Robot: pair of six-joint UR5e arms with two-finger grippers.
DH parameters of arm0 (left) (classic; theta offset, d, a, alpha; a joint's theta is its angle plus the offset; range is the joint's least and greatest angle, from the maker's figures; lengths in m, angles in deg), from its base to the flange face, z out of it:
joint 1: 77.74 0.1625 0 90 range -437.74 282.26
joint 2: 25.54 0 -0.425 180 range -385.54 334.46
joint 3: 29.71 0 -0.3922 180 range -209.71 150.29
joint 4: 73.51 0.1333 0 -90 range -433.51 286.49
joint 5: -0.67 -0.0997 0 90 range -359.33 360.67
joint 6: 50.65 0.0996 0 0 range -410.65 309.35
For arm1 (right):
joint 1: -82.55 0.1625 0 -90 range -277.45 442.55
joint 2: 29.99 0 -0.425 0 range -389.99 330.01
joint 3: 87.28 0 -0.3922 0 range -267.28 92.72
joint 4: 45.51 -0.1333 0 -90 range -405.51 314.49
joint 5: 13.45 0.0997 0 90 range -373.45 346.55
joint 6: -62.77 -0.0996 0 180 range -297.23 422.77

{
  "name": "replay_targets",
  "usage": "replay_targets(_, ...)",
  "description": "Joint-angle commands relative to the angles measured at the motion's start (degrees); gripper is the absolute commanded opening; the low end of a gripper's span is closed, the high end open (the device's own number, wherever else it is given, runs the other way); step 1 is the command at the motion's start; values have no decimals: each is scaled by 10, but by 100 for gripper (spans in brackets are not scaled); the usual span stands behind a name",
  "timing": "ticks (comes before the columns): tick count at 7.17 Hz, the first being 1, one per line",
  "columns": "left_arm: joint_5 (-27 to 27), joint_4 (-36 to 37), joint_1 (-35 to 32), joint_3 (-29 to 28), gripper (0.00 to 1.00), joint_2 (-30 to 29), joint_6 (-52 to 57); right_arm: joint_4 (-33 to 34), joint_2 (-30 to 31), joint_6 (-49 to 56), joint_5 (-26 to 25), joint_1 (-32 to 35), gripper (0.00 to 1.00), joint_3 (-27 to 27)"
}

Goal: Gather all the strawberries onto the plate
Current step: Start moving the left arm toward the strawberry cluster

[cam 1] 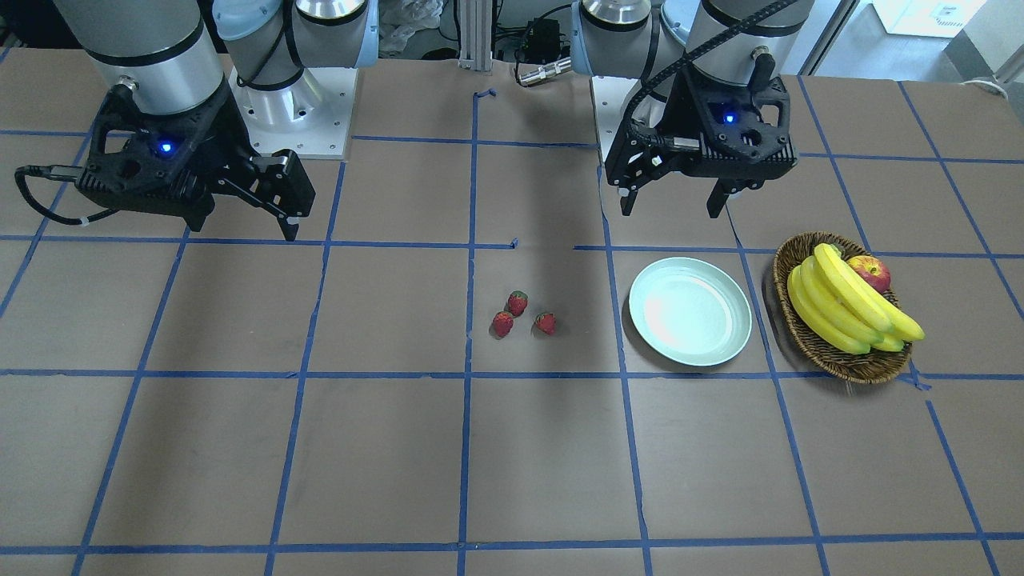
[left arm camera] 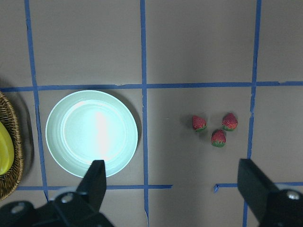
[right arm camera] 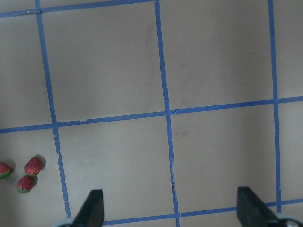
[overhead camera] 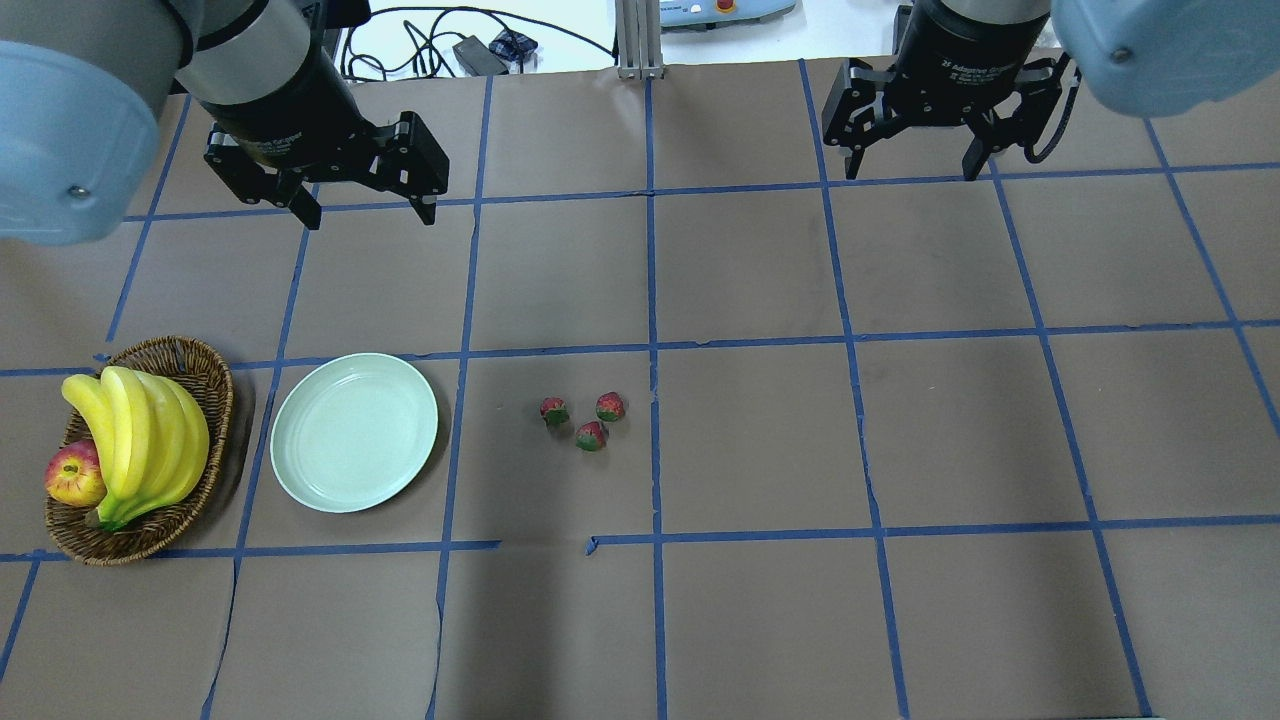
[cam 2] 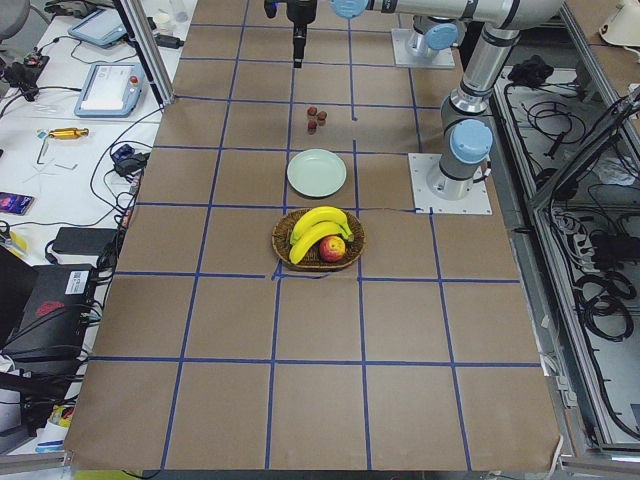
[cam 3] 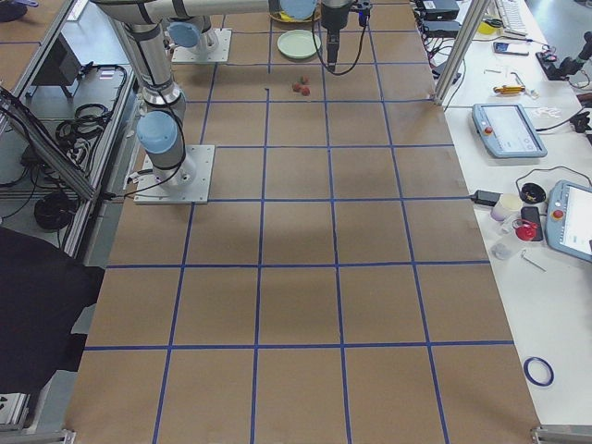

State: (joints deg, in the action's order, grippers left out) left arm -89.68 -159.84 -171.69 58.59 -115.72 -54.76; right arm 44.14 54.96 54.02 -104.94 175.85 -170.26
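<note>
Both claws, left [overhead camera: 365, 210] and right [overhead camera: 908, 167], hang spread and empty. Strawberries [overhead camera: 583, 421] untouched beside the bare plate [overhead camera: 354, 432]. Likely next: left descends over nearest berry.

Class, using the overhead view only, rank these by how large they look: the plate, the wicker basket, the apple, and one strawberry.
1. Wicker basket.
2. Plate.
3. Apple, partly hidden behind the bananas.
4. Strawberry, smallest.
</note>
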Motion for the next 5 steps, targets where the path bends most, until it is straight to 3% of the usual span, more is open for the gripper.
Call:
replay_targets(1, -1, 0, 0, 1, 100, 0, 0, -29, 0, 0, 0, 0, 100, 3)
replay_targets(5, 0, 2, -4, 6, 100, -4, -2, -26, 0, -1, 1, 0, 100, 3)
